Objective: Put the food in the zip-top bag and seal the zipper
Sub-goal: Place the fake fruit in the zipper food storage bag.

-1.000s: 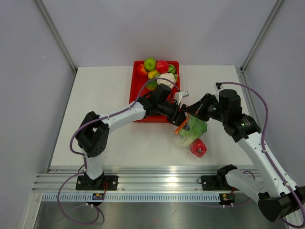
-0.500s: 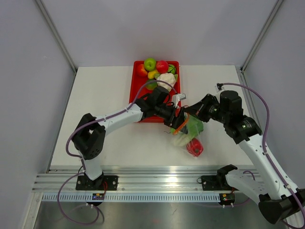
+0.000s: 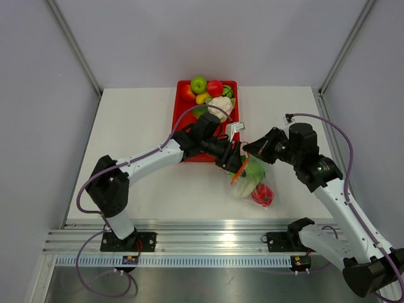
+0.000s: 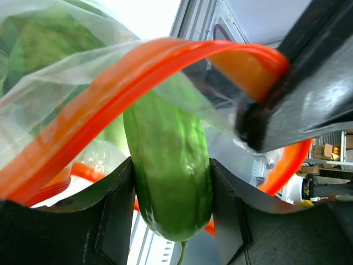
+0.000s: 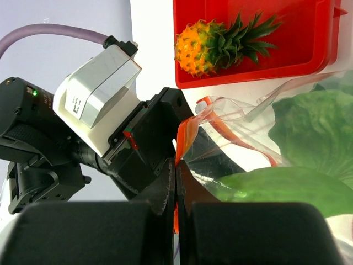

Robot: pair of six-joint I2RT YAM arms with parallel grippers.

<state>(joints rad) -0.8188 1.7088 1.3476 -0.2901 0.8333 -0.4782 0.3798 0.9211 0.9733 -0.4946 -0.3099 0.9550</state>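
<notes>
My left gripper point(image 4: 171, 204) is shut on the green cucumber piece point(image 4: 168, 165), whose tip points into the mouth of the zip-top bag point(image 4: 49, 49). The orange-red zipper point(image 4: 138, 72) arcs across the cucumber. My right gripper point(image 5: 177, 176) is shut on the zipper point(image 5: 185, 138) at the bag's edge and holds the mouth up. Green lettuce point(image 5: 309, 121) lies inside the bag. In the top view the left gripper point(image 3: 237, 165) and right gripper point(image 3: 249, 151) meet over the bag point(image 3: 249, 180). The red bell pepper point(image 3: 262, 194) sits at the bag's low end, seemingly inside.
The red tray point(image 3: 178, 107) stands behind the grippers with a green apple point(image 3: 199, 84), a white cauliflower point(image 3: 219, 105) and other toy produce. An orange pineapple point(image 5: 204, 49) lies in the tray's near end, close to the bag. White table surrounds the bag.
My left gripper has moved toward me, at the bag's mouth, with the cucumber. The bag and bell pepper swayed left and back. The right gripper kept its grip on the zipper.
</notes>
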